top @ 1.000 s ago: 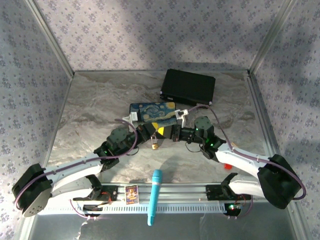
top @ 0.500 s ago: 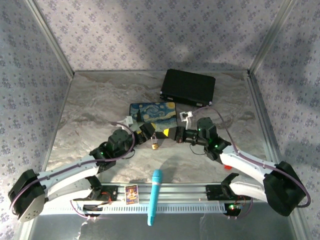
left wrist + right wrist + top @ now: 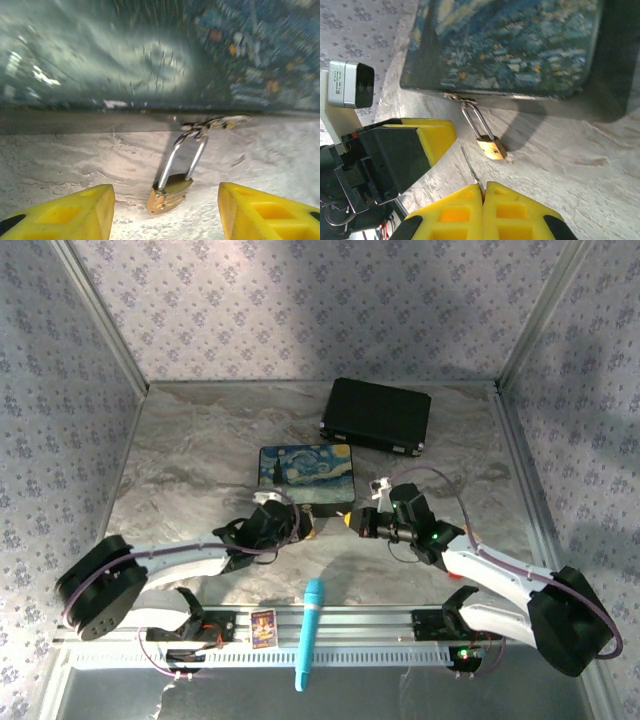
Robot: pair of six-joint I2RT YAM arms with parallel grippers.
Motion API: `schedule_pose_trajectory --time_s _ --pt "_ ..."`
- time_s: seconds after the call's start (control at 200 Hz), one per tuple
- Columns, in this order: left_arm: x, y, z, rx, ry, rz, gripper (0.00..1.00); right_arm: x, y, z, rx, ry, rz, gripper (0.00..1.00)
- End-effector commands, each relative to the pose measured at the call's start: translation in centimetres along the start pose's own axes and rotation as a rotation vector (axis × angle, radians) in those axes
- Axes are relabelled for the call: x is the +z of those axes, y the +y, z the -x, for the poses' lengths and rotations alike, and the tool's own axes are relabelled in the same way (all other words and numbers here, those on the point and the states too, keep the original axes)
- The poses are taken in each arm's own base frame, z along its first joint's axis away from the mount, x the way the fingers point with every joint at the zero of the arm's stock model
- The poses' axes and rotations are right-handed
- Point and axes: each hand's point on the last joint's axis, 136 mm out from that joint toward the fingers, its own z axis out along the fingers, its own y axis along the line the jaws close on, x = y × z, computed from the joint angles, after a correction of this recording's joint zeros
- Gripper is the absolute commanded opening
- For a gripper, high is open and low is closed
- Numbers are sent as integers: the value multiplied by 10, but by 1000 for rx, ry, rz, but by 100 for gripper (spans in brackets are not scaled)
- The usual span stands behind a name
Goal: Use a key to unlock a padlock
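Top external view, from the left: the left arm lies low over the worktop (image 3: pixel 180 470), reaching from its base at the lower left toward the middle. Its left pincer (image 3: pixel 298 527) sits just before the front wall of the painted box (image 3: pixel 307 470).

From the left wrist, its yellow fingers (image 3: pixel 75 210) are spread wide, with the padlock (image 3: pixel 170 192) between them and touching neither. The padlock's brass body rests on the worktop at the near end. Its long axis tilts up and to the right, and the silver shackle (image 3: pixel 187 155) rises to the box's clasp (image 3: pixel 207 122). Both shackle legs run into the body.

From the right wrist, the padlock hangs from the same clasp, body down and to the right. Just beside it, and not touching it, is the key (image 3: pixel 470 167). The key is a thin silver blade pointing up and to the left, with its tip level with the padlock's body. Its lower end is pinched where the right arm's yellow fingers (image 3: pixel 515 210) press together.

Seen from above, the right arm comes in from the lower right and is bent at the elbow. The right pincer (image 3: pixel 350 523) faces left toward the box's near right corner, near the left pincer.
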Motion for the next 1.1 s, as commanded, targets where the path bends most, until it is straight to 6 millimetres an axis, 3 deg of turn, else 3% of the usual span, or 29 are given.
schedule_pose_trajectory --time_s 0.0,0.175,0.385,0.595,0.75,1.094 --pt "5 -28 8 121 -29 -15 57 2 -8 -7 -9 7 -22 0" --pt "27 -28 -2 129 9 14 57 5 -14 -12 -3 17 -28 0" --pt "25 3 -2 106 -19 180 57 4 -15 -12 -4 18 -30 0" --pt "35 -2 -15 93 7 135 55 8 -18 -13 0 21 -36 0" --pt "46 -9 -23 63 24 89 43 13 -20 -16 13 36 -39 0" --pt "44 -6 -29 63 10 103 20 17 -24 -20 34 48 -37 0"
